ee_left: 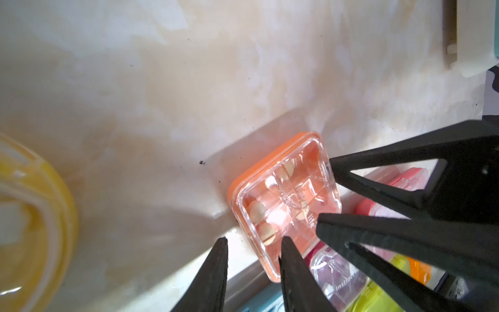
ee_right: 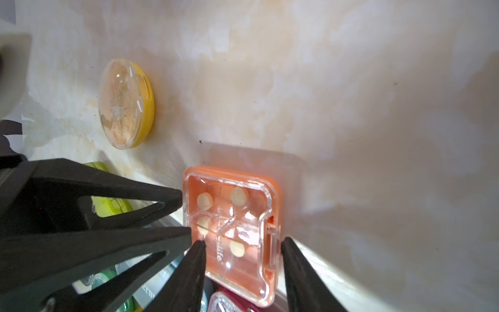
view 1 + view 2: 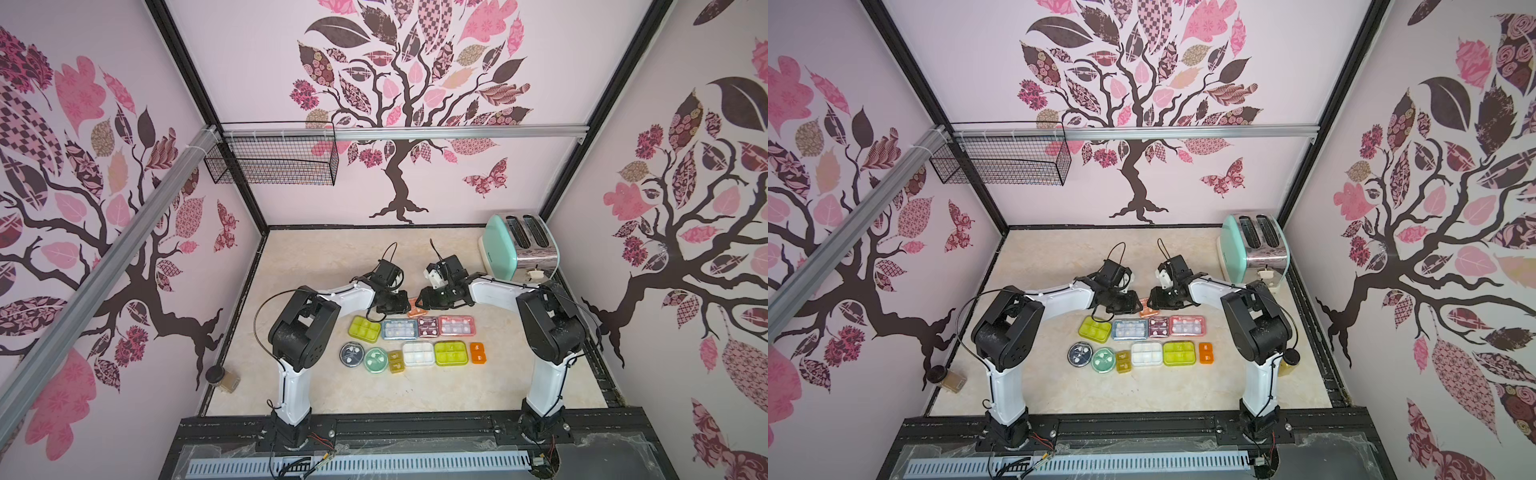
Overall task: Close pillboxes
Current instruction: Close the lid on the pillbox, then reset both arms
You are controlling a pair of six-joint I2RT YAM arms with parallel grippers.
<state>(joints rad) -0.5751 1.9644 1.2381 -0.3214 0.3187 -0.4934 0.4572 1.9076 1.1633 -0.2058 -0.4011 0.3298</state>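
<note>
I have both claws at the salmon square pillbox (image 3: 415, 312). It sits mid-frame in both top views, just above the upper row of boxes and between the two arms. In the right wrist view the right gripper (image 2: 243, 243) stands part-open with a finger close against each side of this box. I cannot tell whether it is actually pinching. The left gripper (image 1: 255, 241) is part-open too and grips nothing. In its own view one finger lies over the lid's corner and the other stands beside the box, above the table (image 1: 135, 108).

I judge the job nearly finished. The salmon box's clear lid lies down on its base, though I cannot tell if the catch is seated. In a top view the upper row lies flat with lids down: lime pillbox (image 3: 365, 328), blue pillbox (image 3: 400, 329), maroon pillbox (image 3: 428, 326) and pink pillbox (image 3: 457, 325). So does the lower row: navy round pillbox (image 3: 351, 354), green round pillbox (image 3: 376, 360), amber pillbox (image 3: 395, 360), white pillbox (image 3: 418, 353), second lime pillbox (image 3: 451, 353) and small orange pillbox (image 3: 478, 353). The yellow round pillbox (image 2: 127, 104), upper left in the right wrist view, looks shut as well. I see no lid standing up.

As for writing, the salmon lid carries a word ending in "life". At lower right of the left wrist view, the maroon lid has print that seems to begin "instinct", then is cut off. The badge on the toaster (image 3: 521, 245) is too small to read.
</note>
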